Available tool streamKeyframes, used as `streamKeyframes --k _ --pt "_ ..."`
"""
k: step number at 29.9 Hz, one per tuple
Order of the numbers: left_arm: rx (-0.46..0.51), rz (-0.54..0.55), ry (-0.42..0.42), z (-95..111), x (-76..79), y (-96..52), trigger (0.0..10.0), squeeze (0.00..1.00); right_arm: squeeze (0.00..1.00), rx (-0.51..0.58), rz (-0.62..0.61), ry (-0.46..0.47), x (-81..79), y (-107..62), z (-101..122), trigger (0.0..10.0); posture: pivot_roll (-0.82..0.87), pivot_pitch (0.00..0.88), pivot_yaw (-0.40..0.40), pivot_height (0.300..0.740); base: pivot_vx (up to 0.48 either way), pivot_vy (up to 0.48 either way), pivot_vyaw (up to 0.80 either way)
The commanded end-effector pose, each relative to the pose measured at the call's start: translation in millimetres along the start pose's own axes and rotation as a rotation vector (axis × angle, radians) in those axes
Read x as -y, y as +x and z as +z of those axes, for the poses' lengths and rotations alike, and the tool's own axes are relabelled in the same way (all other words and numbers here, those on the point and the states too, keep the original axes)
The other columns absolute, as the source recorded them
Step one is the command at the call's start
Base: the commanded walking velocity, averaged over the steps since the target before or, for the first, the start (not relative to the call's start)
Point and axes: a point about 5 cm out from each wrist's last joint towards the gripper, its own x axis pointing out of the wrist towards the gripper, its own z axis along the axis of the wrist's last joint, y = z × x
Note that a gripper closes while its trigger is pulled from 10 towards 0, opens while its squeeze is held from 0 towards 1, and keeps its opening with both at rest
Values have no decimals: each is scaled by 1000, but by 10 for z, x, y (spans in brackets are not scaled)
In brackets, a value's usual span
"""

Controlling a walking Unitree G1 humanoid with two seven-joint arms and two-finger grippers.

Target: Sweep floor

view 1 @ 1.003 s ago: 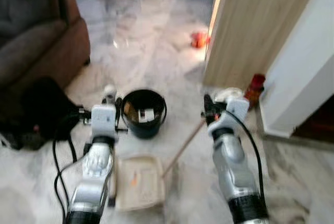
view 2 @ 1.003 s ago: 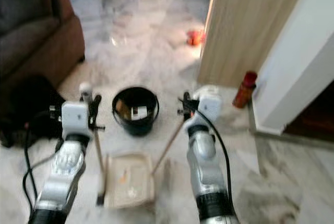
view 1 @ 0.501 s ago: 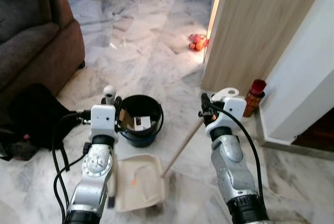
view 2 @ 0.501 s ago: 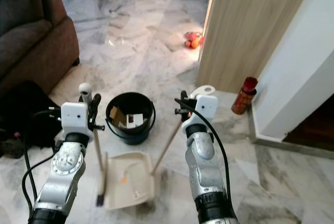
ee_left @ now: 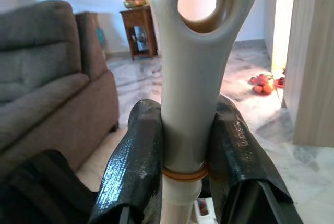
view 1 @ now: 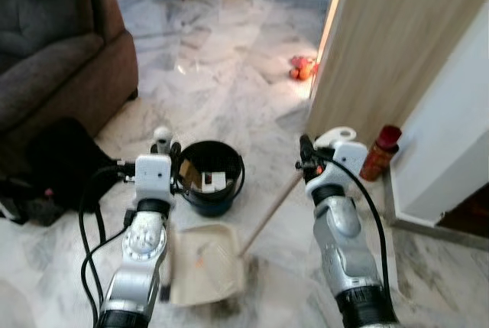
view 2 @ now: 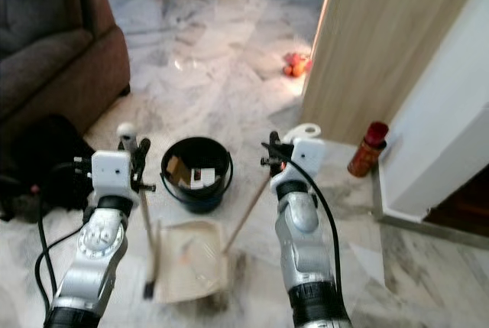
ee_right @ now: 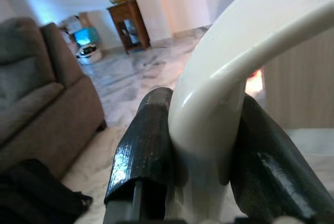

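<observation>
My left gripper (view 1: 163,152) is shut on the white top of a broom handle (ee_left: 192,78), a thin stick that runs down to a dark end (view 2: 148,291) on the floor. My right gripper (view 1: 309,154) is shut on the white looped dustpan handle (ee_right: 229,72). Its wooden stick (view 1: 269,217) slants down to the cream dustpan (view 1: 206,267), which lies on the marble floor between my arms with a small orange scrap on it. Just beyond the pan stands a black bucket (view 1: 211,177) with scraps inside.
A brown sofa (view 1: 53,60) and a black bag (view 1: 57,164) are on the left. On the right are a wooden panel (view 1: 382,37), a white wall (view 1: 451,129) and a red can (view 1: 380,154). Orange items (view 1: 303,68) lie further ahead on open marble floor.
The whole picture has shifted a little and sharpened, so the camera moved. Both grippers keep their hold on the handles; the dustpan has moved closer to the bucket, which stays put.
</observation>
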Motion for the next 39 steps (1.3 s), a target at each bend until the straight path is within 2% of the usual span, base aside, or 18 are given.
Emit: streamKeyframes --k 1,7,8,11,12,15,17,23,27,29,30,31,32,39 --pt "50 7 10 72 -8 -20 10000 0 0 51 13 14 -34 34 125 10000 143 95 -8 740 0 0 0" --pt "86 66 28 134 -110 -72 10000 0 0 52 12 12 -40 30 129 10000 144 98 -6 740 0 0 0" --pt "87 102 52 134 -195 -154 10000 0 0 55 9 11 -35 32 136 10000 143 98 -4 740 0 0 0" --pt "75 121 90 102 -276 -272 10000 0 0 57 3 9 -17 38 143 10000 147 101 -3 740 0 0 0" --pt "54 110 129 48 -316 -371 10000 0 0 57 -1 2 -4 43 141 10000 151 103 -4 740 0 0 0" --pt "13 107 170 -42 -385 -510 10000 0 0 58 -4 -2 0 56 146 10000 152 103 -4 740 0 0 0" --pt "-5 115 179 -75 -413 -547 10000 0 0 63 -8 -3 -2 66 161 10000 156 106 -6 740 0 0 0" --pt "-22 121 190 -123 -421 -537 10000 0 0 105 -18 9 -28 106 281 10000 156 106 -7 740 0 0 0" --pt "-20 113 185 -129 -369 -490 10000 0 0 179 -7 34 -93 134 501 10000 150 104 -6 740 0 0 0" --pt "-20 110 183 -132 -356 -484 10000 0 0 191 -6 38 -102 138 540 10000 148 102 -5 740 0 0 0" --pt "-18 99 185 -137 -328 -479 10000 0 0 234 3 53 -136 153 675 10000 146 101 -5 740 0 0 0" --pt "-18 99 185 -137 -328 -479 10000 0 0 234 3 53 -136 153 675 10000 146 101 -5 740 0 0 0" --pt "-18 96 185 -141 -317 -479 10000 0 0 262 11 59 -163 161 771 10000 145 99 -6 740 0 0 0" --pt "-17 95 182 -150 -307 -472 10000 0 0 331 44 83 -245 166 1036 10000 146 95 -7 740 0 0 0"
